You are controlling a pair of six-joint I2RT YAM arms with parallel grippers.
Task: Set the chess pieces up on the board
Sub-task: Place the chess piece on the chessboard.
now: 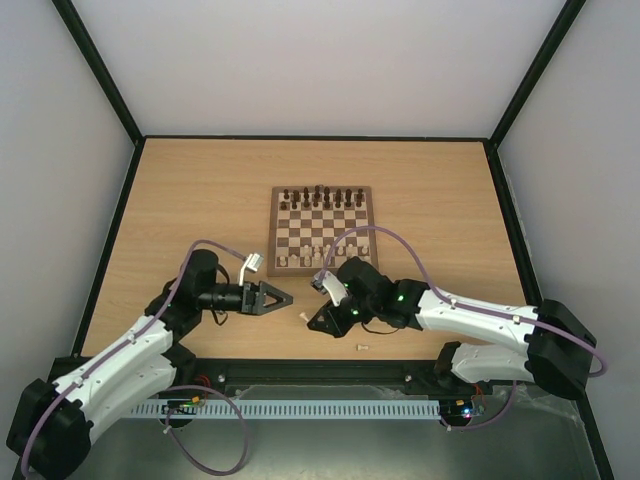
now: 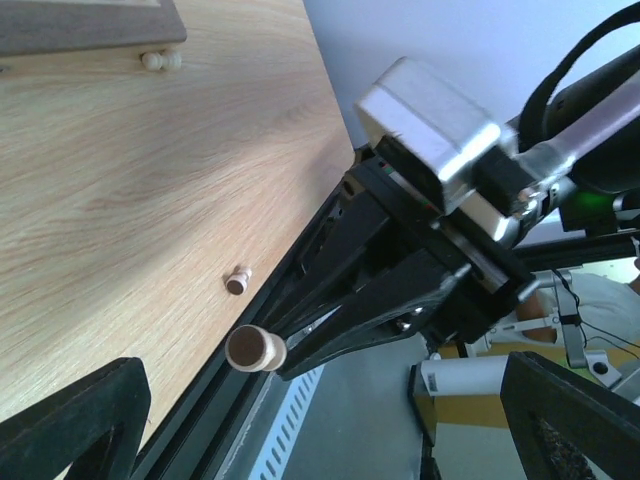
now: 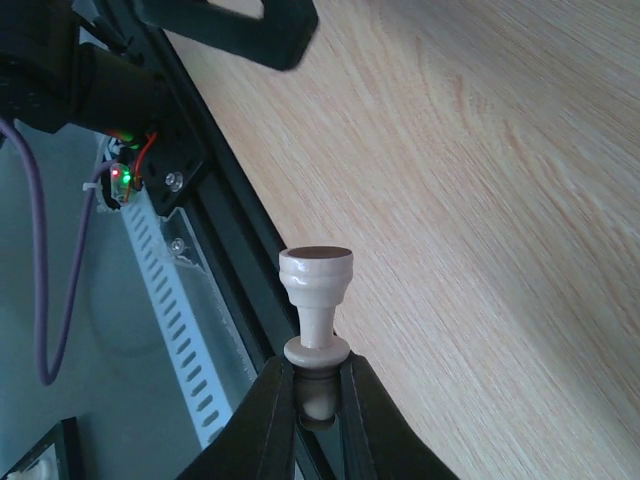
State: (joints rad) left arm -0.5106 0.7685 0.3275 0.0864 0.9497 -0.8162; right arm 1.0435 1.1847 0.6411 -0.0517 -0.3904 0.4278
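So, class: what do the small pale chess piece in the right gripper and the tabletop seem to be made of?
The small pale chess piece: probably turned light wood, smooth matt cream, with a rounded lathe-like profile and a darker base disc. The light wood-look tabletop: grain streaks show, yet it is very flat and even, so possibly laminate.

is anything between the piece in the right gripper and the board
Nothing visible: only bare table lies between the held piece and the board; the open left gripper sits off to the side.
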